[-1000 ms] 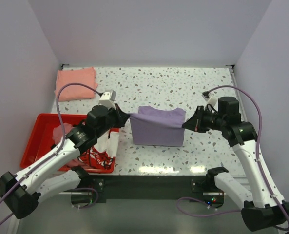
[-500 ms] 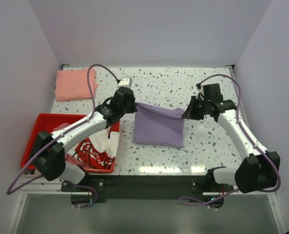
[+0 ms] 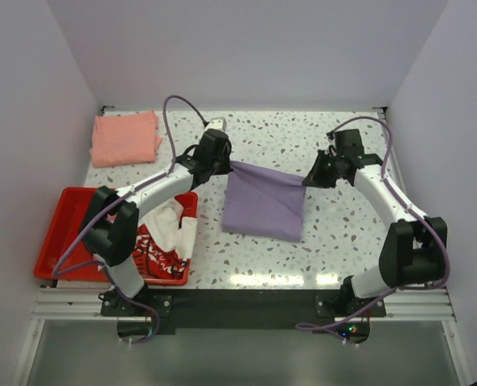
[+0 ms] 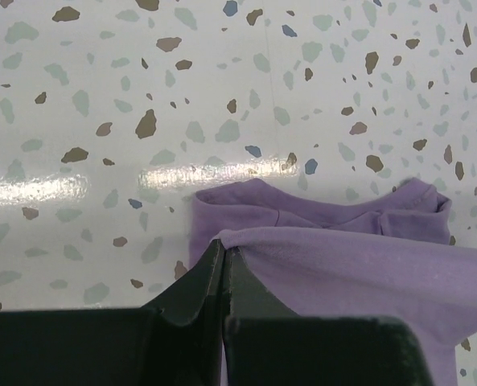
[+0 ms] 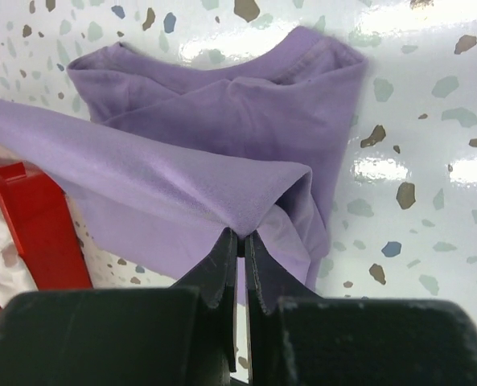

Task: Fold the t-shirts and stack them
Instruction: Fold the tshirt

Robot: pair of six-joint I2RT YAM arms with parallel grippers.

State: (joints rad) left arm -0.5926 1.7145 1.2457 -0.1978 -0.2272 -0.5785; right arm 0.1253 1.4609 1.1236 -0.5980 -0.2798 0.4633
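A lavender-purple t-shirt (image 3: pixel 264 206) lies partly folded on the table's middle, its far edge lifted and stretched between both grippers. My left gripper (image 3: pixel 227 165) is shut on its left corner, which shows in the left wrist view (image 4: pixel 224 244) with the shirt (image 4: pixel 359 273) spreading right. My right gripper (image 3: pixel 307 180) is shut on the right corner; the right wrist view shows the pinch (image 5: pixel 242 233) and the shirt (image 5: pixel 206 153) beneath. A folded salmon-pink t-shirt (image 3: pixel 125 137) lies at the far left. A white t-shirt with red print (image 3: pixel 164 241) sits in the tray.
A red plastic tray (image 3: pixel 59 233) stands at the near left and holds crumpled shirts; its corner shows in the right wrist view (image 5: pixel 37 225). Grey walls close in the speckled table (image 3: pixel 286 137) on three sides.
Both grippers have carried the purple shirt's held edge away from the arm bases toward the far side, laying the cloth over itself. The arms have stretched out further.
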